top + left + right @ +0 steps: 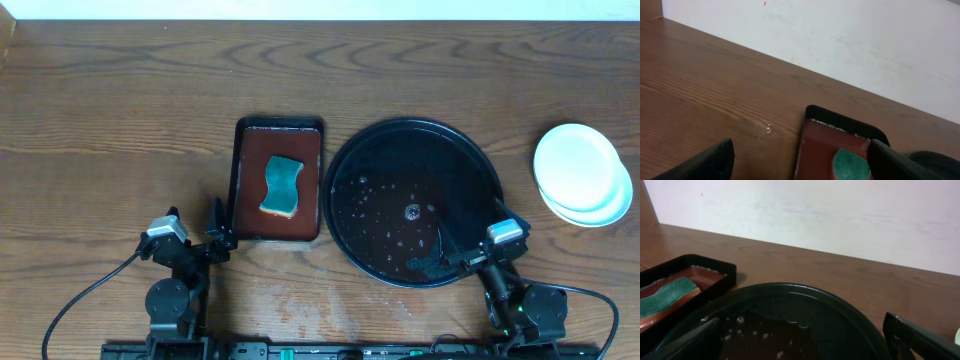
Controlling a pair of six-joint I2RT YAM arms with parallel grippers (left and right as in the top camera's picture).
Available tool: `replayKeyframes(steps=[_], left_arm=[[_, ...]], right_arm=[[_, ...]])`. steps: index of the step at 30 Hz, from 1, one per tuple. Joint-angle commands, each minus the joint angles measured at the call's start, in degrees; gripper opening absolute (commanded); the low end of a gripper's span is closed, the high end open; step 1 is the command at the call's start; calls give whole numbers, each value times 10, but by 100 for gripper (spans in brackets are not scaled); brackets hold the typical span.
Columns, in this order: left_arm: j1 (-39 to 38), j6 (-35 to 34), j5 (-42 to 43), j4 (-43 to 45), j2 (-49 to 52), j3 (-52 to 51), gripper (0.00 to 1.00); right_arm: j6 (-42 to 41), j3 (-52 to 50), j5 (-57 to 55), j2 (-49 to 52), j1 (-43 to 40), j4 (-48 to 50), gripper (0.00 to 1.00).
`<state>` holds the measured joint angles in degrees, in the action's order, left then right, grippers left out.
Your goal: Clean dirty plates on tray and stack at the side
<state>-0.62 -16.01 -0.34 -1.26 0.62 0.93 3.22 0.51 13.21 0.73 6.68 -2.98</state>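
Observation:
The round black tray lies right of the table's middle, wet with droplets and holding no plate; it fills the lower right wrist view. The plates are stacked on the table at the far right, outside the tray, a clean white one on top and another rim showing beneath. My right gripper is open and empty over the tray's near right rim. My left gripper is open and empty at the near left corner of the brown tray.
A rectangular dark-brown tray left of the black tray holds a green and yellow sponge. The sponge also shows in the left wrist view and in the right wrist view. A white wall stands behind the table.

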Motion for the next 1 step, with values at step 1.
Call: replayKeyframes(steps=[1], left_arm=[[3, 10, -12, -28, -4, -7, 85]], right_arm=[[5, -2, -3, -3, 4, 0, 99]])
